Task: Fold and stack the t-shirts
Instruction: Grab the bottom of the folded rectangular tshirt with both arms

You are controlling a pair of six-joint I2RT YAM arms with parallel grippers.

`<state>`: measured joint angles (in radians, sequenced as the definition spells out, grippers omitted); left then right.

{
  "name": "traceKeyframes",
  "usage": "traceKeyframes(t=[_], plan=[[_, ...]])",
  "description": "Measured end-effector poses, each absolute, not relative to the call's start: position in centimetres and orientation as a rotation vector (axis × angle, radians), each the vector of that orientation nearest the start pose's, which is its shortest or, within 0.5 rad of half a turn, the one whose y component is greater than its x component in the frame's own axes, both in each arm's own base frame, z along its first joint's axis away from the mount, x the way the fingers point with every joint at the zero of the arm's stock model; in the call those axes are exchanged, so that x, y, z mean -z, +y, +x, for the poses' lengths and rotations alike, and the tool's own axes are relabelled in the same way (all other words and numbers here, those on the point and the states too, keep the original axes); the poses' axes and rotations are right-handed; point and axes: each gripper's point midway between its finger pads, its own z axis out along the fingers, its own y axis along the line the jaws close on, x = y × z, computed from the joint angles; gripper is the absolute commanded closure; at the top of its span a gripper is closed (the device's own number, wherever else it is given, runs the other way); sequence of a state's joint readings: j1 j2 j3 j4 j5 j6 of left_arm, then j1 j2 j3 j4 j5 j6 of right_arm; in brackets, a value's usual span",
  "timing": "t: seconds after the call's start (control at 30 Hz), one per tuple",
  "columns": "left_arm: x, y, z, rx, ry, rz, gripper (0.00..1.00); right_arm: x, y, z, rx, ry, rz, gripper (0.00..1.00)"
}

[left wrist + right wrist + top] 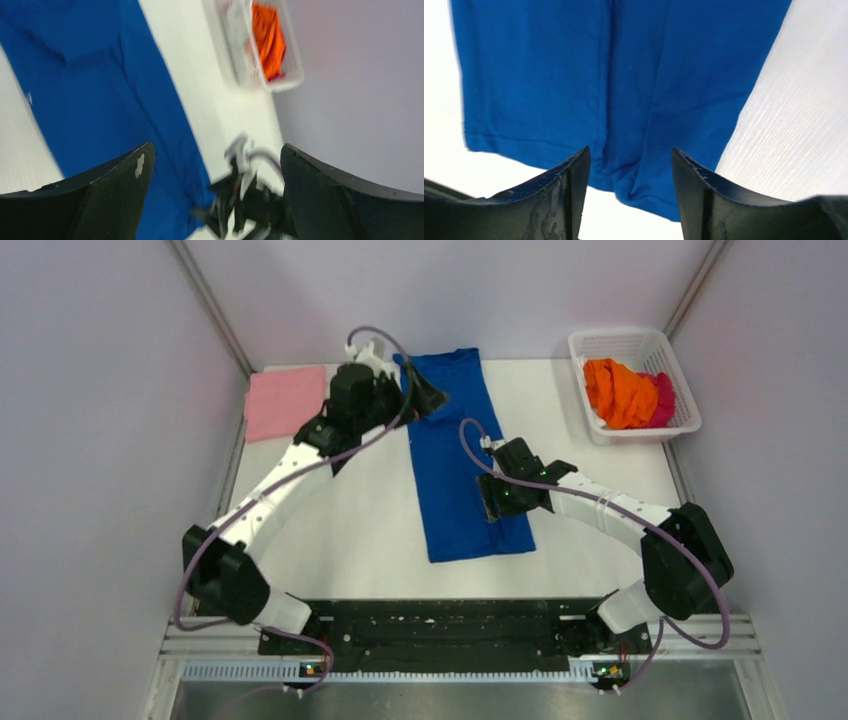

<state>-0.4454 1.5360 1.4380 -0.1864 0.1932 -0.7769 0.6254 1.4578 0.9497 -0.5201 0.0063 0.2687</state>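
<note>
The royal blue t-shirt (455,455) lies flat on the white table as a long narrow strip, print hidden. It also covers the left part of the left wrist view (100,100) and fills the right wrist view (599,75). My left gripper (428,392) is open above the strip's far left edge. My right gripper (497,502) is open just above the strip's near right part, near its hem. A folded pink t-shirt (284,400) lies at the far left. The orange t-shirt (617,392) and the magenta one (664,400) are crumpled in the basket.
The white mesh basket (610,342) stands at the far right corner, also in the left wrist view (235,55). Grey walls with metal posts enclose the table. The black mounting rail (450,625) runs along the near edge.
</note>
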Motion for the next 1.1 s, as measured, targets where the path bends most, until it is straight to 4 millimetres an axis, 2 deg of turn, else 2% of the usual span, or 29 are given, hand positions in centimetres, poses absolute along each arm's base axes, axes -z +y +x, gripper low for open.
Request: traceKeyframes(t=[0.07,0.23,0.27,0.3,0.37,0.47,0.57,0.7,0.93,1.1], plan=[[-28.7,-26.7,36.9,1.006,2.040,-0.152,0.01,-6.6,19.6,26.1,-0.268,2.613,-0.469,0.46],[-14.9,-25.9,29.5,0.881,2.404,-0.175,0.01,-5.1,19.2,26.1,-0.222,2.649,-0.485,0.49],[-12.8,-25.5,27.9,0.857,2.476,-0.183,0.01,-4.9,19.2,26.0,-0.219,2.655,-0.487,0.50],[-10.9,-25.2,26.2,0.838,2.546,-0.188,0.01,-4.7,19.2,26.0,-0.217,2.661,-0.490,0.51],[-8.5,-24.9,23.6,0.814,2.646,-0.196,0.03,-4.3,19.2,26.0,-0.216,2.671,-0.492,0.52],[-7.4,-25.2,21.1,0.824,2.710,-0.187,0.10,-3.6,19.1,26.0,-0.192,2.688,-0.492,0.57],[-7.3,-25.8,20.0,0.849,2.737,-0.179,0.14,-2.8,18.6,26.0,-0.151,2.709,-0.489,0.64],[-7.0,-26.3,19.4,0.858,2.760,-0.185,0.22,-2.8,18.5,26.2,-0.137,2.704,-0.480,0.78],[-3.8,-26.2,18.5,0.773,2.868,-0.190,0.34,-3.0,18.6,26.2,-0.148,2.702,-0.461,0.98],[-3.1,-26.4,18.5,0.750,2.893,-0.191,0.40,-4.1,19.2,26.2,-0.201,2.677,-0.448,1.00]])
